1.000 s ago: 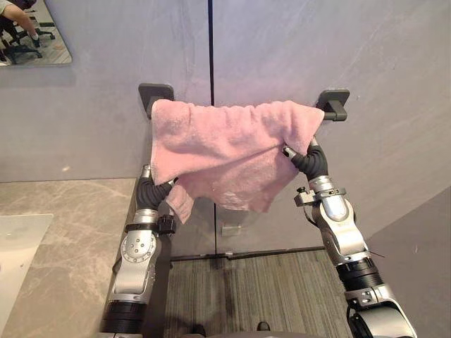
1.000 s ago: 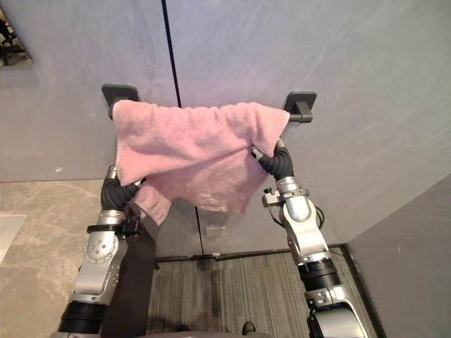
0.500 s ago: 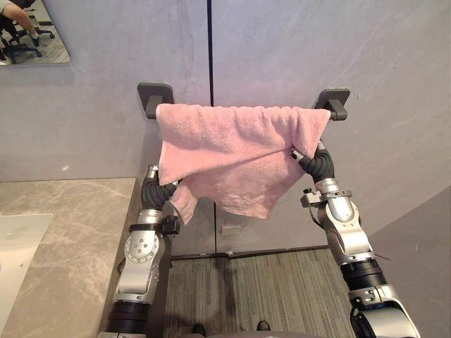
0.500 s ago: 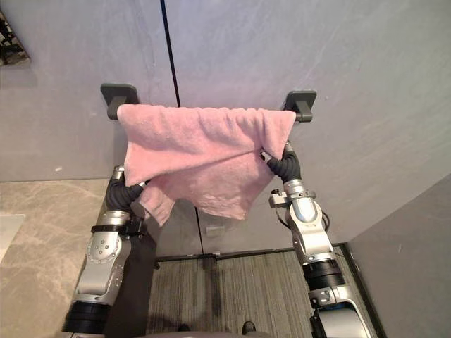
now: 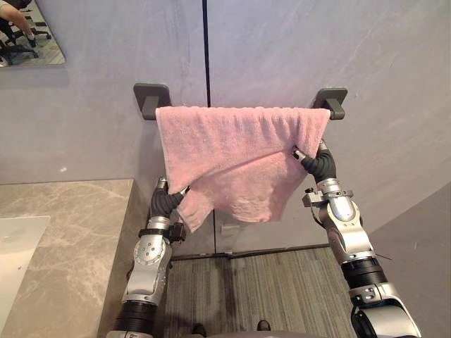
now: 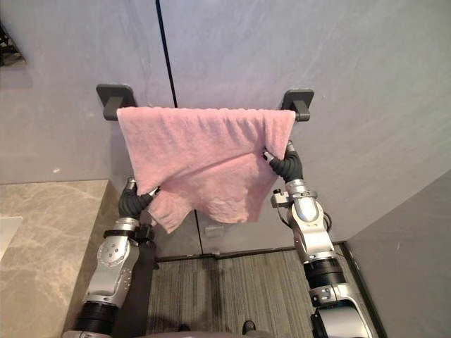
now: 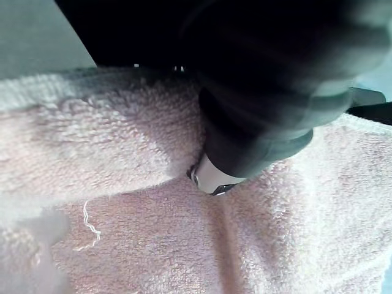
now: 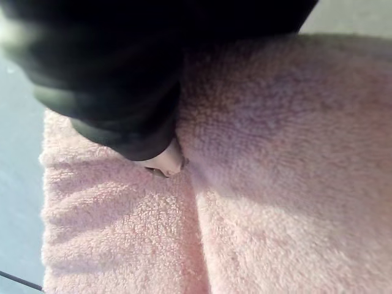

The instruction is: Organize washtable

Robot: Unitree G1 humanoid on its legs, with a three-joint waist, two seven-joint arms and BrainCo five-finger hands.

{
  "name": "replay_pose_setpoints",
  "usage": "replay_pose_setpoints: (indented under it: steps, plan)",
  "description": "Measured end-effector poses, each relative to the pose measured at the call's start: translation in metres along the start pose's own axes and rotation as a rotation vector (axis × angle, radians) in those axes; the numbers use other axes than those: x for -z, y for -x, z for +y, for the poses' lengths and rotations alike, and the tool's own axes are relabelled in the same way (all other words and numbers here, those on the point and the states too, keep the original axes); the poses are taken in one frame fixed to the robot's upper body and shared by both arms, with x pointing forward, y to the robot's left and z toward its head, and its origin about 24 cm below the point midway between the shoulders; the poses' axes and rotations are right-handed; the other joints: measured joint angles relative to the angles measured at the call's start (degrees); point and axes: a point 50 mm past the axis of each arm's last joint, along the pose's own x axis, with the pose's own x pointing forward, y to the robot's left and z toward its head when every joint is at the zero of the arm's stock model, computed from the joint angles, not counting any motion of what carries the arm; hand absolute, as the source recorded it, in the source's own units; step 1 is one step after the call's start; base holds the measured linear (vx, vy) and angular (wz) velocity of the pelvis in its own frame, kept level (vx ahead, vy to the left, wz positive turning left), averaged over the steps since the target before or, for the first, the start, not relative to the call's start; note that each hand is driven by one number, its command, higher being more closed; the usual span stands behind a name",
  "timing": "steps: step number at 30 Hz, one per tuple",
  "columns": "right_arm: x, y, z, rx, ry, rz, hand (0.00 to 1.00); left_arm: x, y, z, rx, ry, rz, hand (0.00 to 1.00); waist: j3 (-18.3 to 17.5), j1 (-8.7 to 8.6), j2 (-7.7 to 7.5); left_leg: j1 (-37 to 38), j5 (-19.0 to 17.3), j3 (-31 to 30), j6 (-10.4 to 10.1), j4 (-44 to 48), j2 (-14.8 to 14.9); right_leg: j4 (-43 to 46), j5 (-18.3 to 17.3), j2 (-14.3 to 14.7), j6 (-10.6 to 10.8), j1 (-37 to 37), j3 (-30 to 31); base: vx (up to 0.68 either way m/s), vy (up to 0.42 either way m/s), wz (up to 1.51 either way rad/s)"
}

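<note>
We face a grey wall (image 5: pixel 317 42) split by a dark vertical seam. The marble counter (image 5: pixel 63 232) runs along the near left, and a strip of striped carpet floor (image 5: pixel 268 289) lies below the middle. A pink towel (image 5: pixel 239 148) hangs on that wall, its top edge spread straight between the left bracket (image 5: pixel 151 98) and the right bracket (image 5: pixel 331 101). Its lower edge is uneven: the left corner droops in a bunched flap and the middle sags lower than the right side. Our left hand (image 5: pixel 165 201) is at the towel's left edge, above that flap, touching the cloth. Its wrist view shows it buried in terry, pinching the cloth. Our right hand (image 5: pixel 317 163) sits at the towel's right edge just below the right bracket, with the cloth's edge between its thumb and fingers. It pinches the cloth too. A mirror (image 5: pixel 28 35) corner shows at the far upper left.
</note>
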Motion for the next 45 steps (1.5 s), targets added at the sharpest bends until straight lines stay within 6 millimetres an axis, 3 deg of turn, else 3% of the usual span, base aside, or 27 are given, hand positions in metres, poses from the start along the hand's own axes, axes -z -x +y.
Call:
replay_pose_setpoints:
  steps: [8, 9, 13, 20, 26, 40, 45]
  plan:
    - [0.002, 0.003, 0.002, -0.005, 0.014, 0.001, 1.00, 0.008, 0.002, -0.004, -0.008, 0.033, 0.030, 1.00, -0.06, 0.00, 0.16, -0.05, 0.00, -0.08, 0.00, 0.00, 0.02, 0.65, -0.36, 0.00, -0.09, -0.34, -0.05, 0.00, -0.003, 0.00]
    - [0.003, 0.004, 0.002, -0.006, 0.020, 0.001, 0.00, 0.009, 0.002, -0.005, -0.009, 0.036, 0.034, 0.00, -0.16, 0.00, 0.32, -0.05, 0.00, -0.13, 0.00, 0.00, 0.03, 0.65, -0.38, -0.01, -0.08, -0.32, -0.10, 0.00, 0.000, 0.00]
    - [0.008, 0.009, 0.001, 0.008, 0.024, 0.021, 0.00, 0.014, 0.004, -0.003, -0.029, 0.037, 0.057, 0.00, -0.63, 0.02, 1.06, -0.07, 0.00, -0.30, 0.00, 0.00, 0.06, 0.65, -0.48, -0.01, -0.10, -0.28, -0.27, -0.01, -0.016, 0.01]
    - [0.022, 0.023, 0.002, 0.034, 0.008, 0.080, 0.00, 0.020, 0.011, 0.000, -0.066, 0.034, 0.089, 0.00, -0.63, -0.04, 1.01, -0.08, 0.00, -0.34, -0.01, 0.00, 0.11, 0.58, -0.51, 0.01, -0.13, -0.25, -0.32, 0.00, -0.005, 0.00]
    - [0.051, 0.054, 0.010, 0.052, -0.016, 0.232, 0.00, 0.021, 0.017, 0.000, -0.075, 0.044, 0.098, 0.00, -0.61, -0.25, 0.98, -0.14, 0.00, -0.32, -0.01, 0.00, 0.13, 0.44, -0.50, 0.01, -0.13, -0.22, -0.30, -0.01, -0.005, 0.00]
    - [0.067, 0.083, 0.023, 0.105, -0.079, 0.310, 0.00, 0.031, 0.038, -0.006, -0.119, 0.127, 0.148, 0.00, -0.55, -0.08, 0.88, -0.12, -0.05, -0.30, -0.06, 0.00, 0.58, -0.14, -0.47, 0.11, -0.14, 0.15, -0.31, 0.00, 0.000, 0.00]
    - [0.059, 0.092, 0.007, 0.228, -0.083, 0.280, 0.00, 0.023, 0.043, 0.013, -0.241, 0.151, 0.108, 0.00, -0.51, -0.18, 0.91, 0.03, -0.26, -0.38, -0.19, 0.00, 0.56, -0.54, -0.46, 0.17, -0.14, 0.53, -0.49, 0.00, 0.000, 0.00]
